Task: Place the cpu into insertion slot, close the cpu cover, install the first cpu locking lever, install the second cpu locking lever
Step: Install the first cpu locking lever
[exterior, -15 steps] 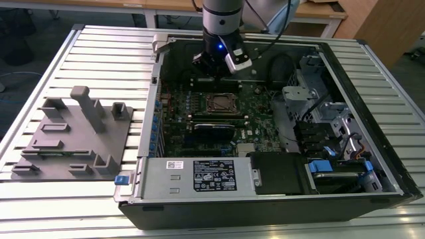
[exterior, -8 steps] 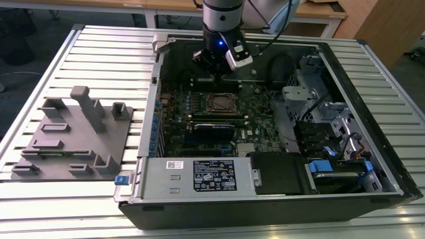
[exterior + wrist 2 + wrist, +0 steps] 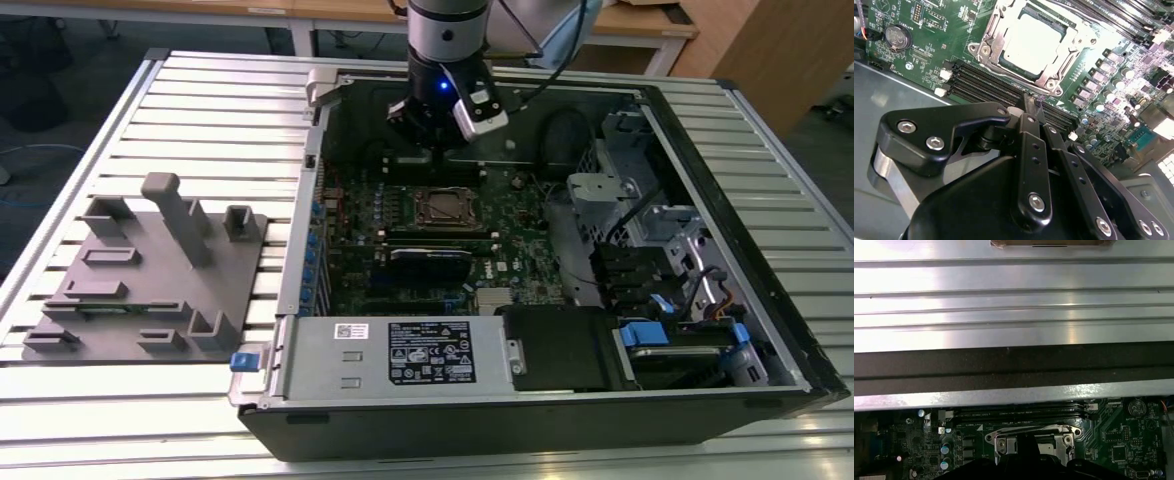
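Gripper (image 3: 430,140) hangs inside the open computer case (image 3: 747,180), above the motherboard (image 3: 514,225) near the case's far wall, just beyond the insertion slot (image 3: 441,207). In the second wrist view the fingers (image 3: 1029,112) look drawn narrow, tips together with nothing I can make out between them, right over the black memory slots (image 3: 989,82) beside the socket. Cpu (image 3: 1035,42) sits flat in the socket, pale face up, with the cpu cover (image 3: 999,27) framing it, window over the chip; the cover looks down, but whether it's fully seated or latched I can't tell. Locking levers aren't clear enough to call. My read: chip is in, cover is folded over, and the tool is parked at the socket's edge where the lever work would happen, closed narrow probably so the tip acts as a pusher rather than a clamp. Grey fixture tray (image 3: 147,270) rests on the slatted table (image 3: 200,100) off the case's side at the exterior view's left, well apart from the arm. Power supply box (image 3: 400,352) sits at the case's near edge.
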You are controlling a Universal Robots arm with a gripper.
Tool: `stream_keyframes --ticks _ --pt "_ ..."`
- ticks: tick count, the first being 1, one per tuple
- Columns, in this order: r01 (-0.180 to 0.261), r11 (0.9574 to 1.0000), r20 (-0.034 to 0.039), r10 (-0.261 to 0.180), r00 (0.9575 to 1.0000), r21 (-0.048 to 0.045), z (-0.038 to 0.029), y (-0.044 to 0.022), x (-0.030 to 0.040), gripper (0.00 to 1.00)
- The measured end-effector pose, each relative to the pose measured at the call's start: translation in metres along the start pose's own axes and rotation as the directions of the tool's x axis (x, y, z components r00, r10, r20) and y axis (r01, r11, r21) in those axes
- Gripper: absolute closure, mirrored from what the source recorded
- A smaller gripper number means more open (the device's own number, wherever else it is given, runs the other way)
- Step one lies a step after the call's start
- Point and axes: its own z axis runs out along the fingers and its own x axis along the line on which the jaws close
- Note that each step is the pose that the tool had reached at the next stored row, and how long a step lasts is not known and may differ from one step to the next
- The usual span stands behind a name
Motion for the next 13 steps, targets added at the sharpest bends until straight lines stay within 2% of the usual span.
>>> stream_keyframes --ticks 4,13 --pt "0.0 1.0 0.0 0.0 1.0 -0.0003 -0.0001 -0.0016 -0.0002 0.9" --pt "0.0 1.0 -0.0002 0.0 1.0 -0.0038 -0.0009 -0.015 -0.0017 0.9"
